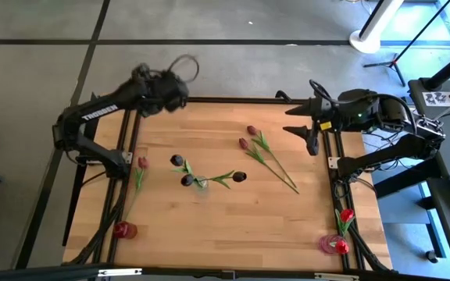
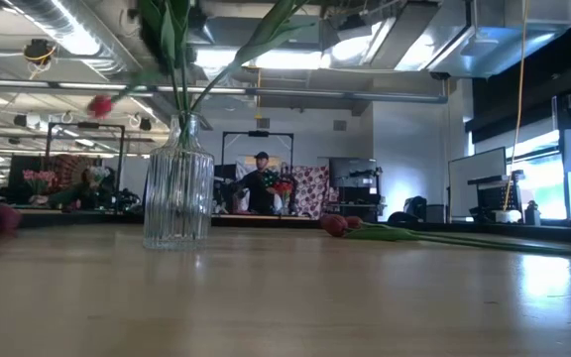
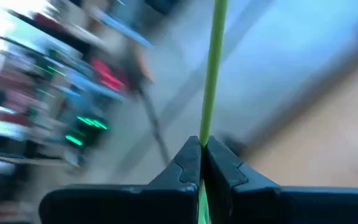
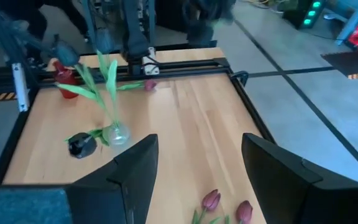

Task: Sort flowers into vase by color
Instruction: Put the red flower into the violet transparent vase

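Near edge, high view: a red vase sits at lower left by the black frame rail; at lower right a pinkish round vase holds red tulips on thin green stems.

Centre of the wooden table, pale planks with a smooth grain: a clear ribbed glass vase stands upright, fluted walls, narrow neck. It holds dark maroon-black tulips, heads splayed outward, one leaning toward frame right on a long leafy stem. A pink tulip lies left of it near the rail.

Right of centre, two mauve-pink tulips lie flat side by side, stems running diagonally toward lower right.

My right gripper hangs over the table's upper right edge in the high view, its two dark, blocky fingers spread wide with nothing between them; the mauve heads show just beyond the fingertips in my wrist view.

My left gripper is at the upper left of the high view, off the table's back corner, blurred. Its wedge-shaped matte fingers are pinched fully together on a thin, smooth green stem that runs straight up from the fingertips; its flower head is out of sight.

Farthest, low view: a person behind the table in the room.
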Motion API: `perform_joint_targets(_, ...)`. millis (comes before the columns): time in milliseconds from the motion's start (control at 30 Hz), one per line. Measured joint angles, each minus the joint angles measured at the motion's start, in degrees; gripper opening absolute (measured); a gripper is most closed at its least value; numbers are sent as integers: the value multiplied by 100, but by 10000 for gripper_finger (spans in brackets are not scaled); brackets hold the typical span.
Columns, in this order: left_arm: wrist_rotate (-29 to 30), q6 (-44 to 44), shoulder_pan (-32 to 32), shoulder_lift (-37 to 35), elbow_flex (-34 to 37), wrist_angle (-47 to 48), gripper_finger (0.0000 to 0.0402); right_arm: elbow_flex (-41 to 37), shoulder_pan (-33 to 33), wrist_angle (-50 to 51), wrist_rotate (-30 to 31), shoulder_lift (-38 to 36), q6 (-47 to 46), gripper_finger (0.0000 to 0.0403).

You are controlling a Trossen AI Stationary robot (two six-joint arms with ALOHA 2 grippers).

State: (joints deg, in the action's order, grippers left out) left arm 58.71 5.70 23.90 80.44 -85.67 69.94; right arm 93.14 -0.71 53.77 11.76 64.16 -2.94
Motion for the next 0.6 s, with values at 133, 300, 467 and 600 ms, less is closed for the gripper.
perform_joint_targets(133, 991, -2382, -7, 0, -598, -1604, 0, 0, 0, -95, 564, 0, -595, 232)
perform_joint_targets(300, 753, -5873, -136, 0, -905, -4611, 0, 0, 0, -431, 769, 10, -1732, 232)
perform_joint_targets(467, -512, -8183, -527, 1, -911, -6499, 0, 0, 0, -758, 665, 13, -3137, 232)
perform_joint_targets(600, -1293, -9123, -853, 46, -911, -7238, 0, 0, 0, -1037, 665, 16, -4270, 232)
